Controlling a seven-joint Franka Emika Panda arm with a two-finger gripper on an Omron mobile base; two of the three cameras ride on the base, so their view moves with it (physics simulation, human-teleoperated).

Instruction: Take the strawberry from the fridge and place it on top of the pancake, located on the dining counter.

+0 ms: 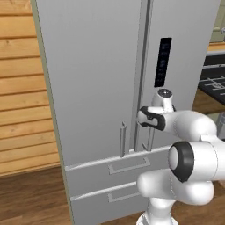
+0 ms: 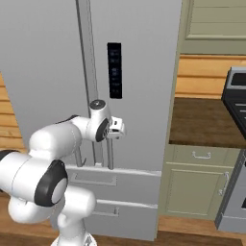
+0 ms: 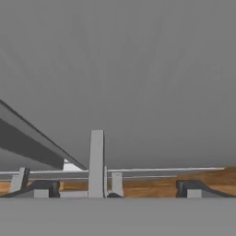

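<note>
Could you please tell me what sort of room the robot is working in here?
It looks like a home kitchen. A tall grey double-door fridge with lower drawers fills the front, a wooden counter sits over pale green cabinets beside it, and the edge of a stove shows at the right.

1. This is a home kitchen, rendered rather than filmed.
2. A tall light grey double-door fridge [image 1: 110, 79] with bar handles, a black panel and two lower drawers stands at the centre of the frame.
3. Right of it, pale green cabinets [image 2: 197, 185] carry a dark brown countertop [image 2: 202, 122].
4. A stove [image 2: 235, 158] sits at the right edge.
5. Wooden plank wall [image 1: 22, 88] on the left, wooden floor [image 1: 30, 197] below.
</note>
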